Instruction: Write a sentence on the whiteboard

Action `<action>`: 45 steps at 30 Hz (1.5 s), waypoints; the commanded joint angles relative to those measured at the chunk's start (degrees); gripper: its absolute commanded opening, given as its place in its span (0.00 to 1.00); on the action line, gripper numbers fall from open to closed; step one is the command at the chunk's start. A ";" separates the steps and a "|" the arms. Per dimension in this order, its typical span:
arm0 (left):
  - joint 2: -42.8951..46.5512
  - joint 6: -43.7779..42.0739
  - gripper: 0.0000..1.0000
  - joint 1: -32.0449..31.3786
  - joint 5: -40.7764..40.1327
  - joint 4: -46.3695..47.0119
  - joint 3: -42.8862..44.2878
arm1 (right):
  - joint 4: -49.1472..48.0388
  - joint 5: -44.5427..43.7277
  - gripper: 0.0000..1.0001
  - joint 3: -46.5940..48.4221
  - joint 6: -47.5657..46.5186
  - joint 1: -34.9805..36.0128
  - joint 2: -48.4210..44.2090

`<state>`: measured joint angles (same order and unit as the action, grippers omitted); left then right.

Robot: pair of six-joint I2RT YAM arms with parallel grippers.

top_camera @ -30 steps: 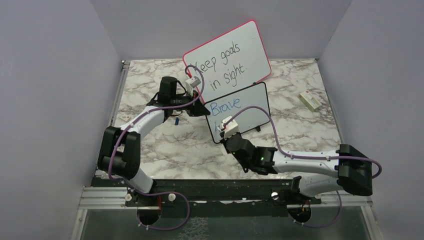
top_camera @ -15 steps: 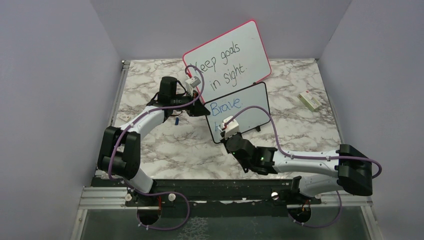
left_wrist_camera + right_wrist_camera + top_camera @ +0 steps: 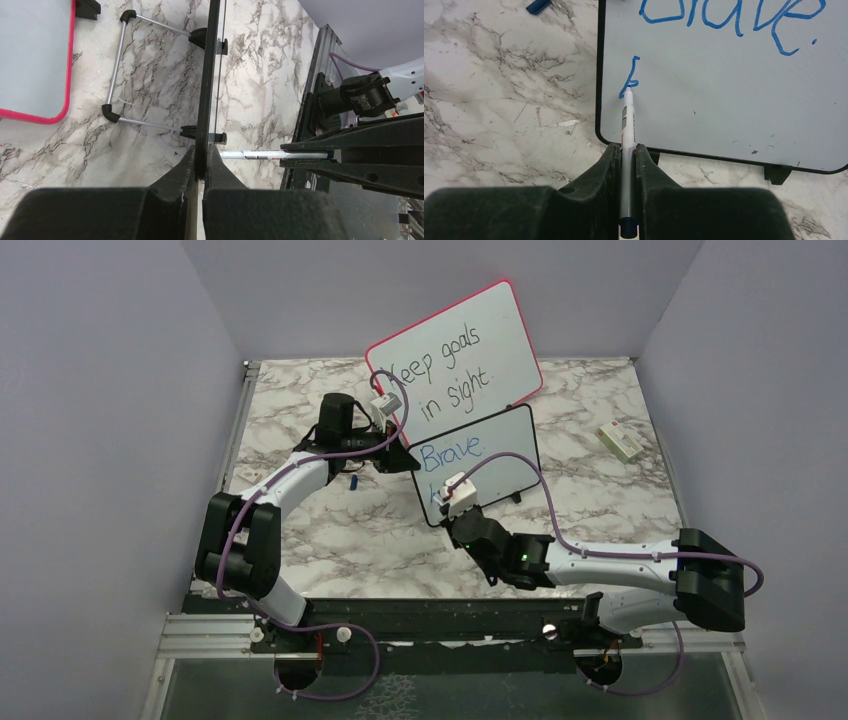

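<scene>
Our right gripper (image 3: 626,150) has its jaws clamped on a marker (image 3: 628,117) that points to 12 o'clock in the wrist view. The marker's tip touches the whiteboard (image 3: 724,90) at a short blue stroke beneath the sentence (image 3: 731,17), of which we read "Brave." Our left gripper (image 3: 201,159) has its jaws pressed onto the whiteboard's black frame, seen edge-on. The whiteboard stands on its feet mid-table (image 3: 600,500). A pink-framed board (image 3: 460,350) leans at its 12 o'clock, a blue cap (image 3: 353,481) lies at 9 o'clock, and a small box (image 3: 620,442) lies at 3 o'clock.
</scene>
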<state>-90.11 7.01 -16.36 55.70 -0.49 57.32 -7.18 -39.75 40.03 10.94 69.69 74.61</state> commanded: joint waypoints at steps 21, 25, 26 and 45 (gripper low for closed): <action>-0.34 -1.72 0.00 -0.52 -1.91 -2.32 -0.37 | 3.62 -3.29 0.00 -2.25 1.90 -0.18 -0.40; -0.28 -1.68 0.00 -0.52 -2.00 -2.36 -0.37 | 4.27 -4.07 0.01 -2.90 2.32 -0.17 -1.28; -0.33 -1.73 0.00 -0.52 -2.00 -2.38 -0.37 | 4.28 -4.17 0.00 -2.95 2.33 -0.17 -1.47; -0.36 -1.64 0.00 -0.52 -1.90 -2.41 -0.33 | -3.51 0.19 0.01 -3.64 -0.01 -1.12 -3.95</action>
<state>-90.11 6.98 -16.36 55.70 -0.54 57.32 -7.86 -40.77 36.49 11.11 69.08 70.19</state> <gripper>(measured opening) 0.029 0.157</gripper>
